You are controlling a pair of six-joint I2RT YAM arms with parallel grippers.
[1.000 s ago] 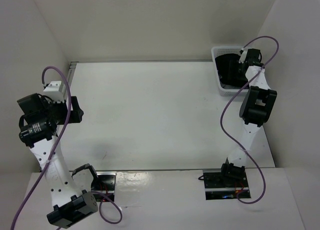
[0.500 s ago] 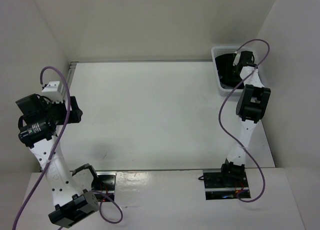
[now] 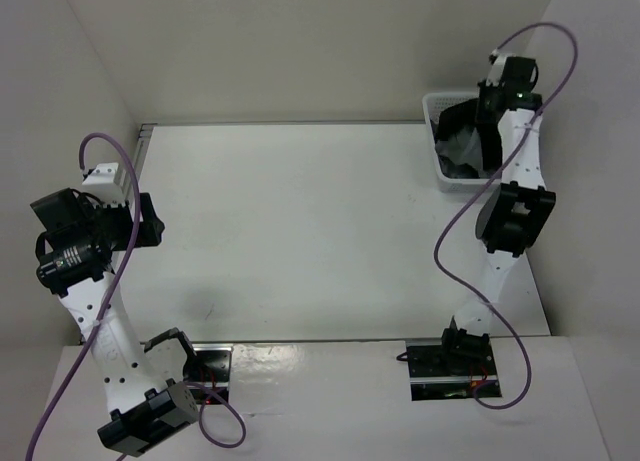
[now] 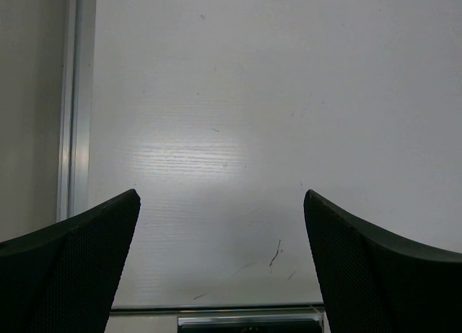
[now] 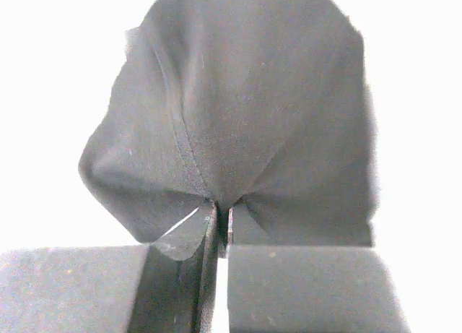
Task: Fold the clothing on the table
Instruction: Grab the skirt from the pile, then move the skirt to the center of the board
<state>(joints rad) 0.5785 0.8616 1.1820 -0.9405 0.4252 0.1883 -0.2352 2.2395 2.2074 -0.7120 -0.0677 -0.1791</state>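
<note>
Hanging from the right hand (image 5: 220, 219), the black clothing (image 5: 238, 123) is not yet on the table (image 3: 300, 231). Its upper part is pulled into a peak above the white slotted basket (image 3: 437, 153). Its lower part, as far as the top view shows, lies inside the basket. The right hand is clenched on a narrow pinch of fabric beside a stitched seam, and the cloth fans out loose beyond the fingertips. That hand stands over the basket's far end, higher than its rim. The table carries the basket, and its bare white surface, where the folding would be done, stretches away to the basket's left. Well apart from the basket, across the whole width of that surface, the left hand (image 4: 221, 196) hangs released. Its jaws are spread wide with nothing between them, by the metal rail (image 4: 76, 94) on the side farthest from the basket.

To my eye, the step in hand is getting the garment out of the basket and onto the table. The grip takes little cloth, so the weight of the rest could pull it free. The trailing part could catch on the basket's slotted wall and drag or tip the basket. A bunched grab may also land as a heap, with corners hard to find.
</note>
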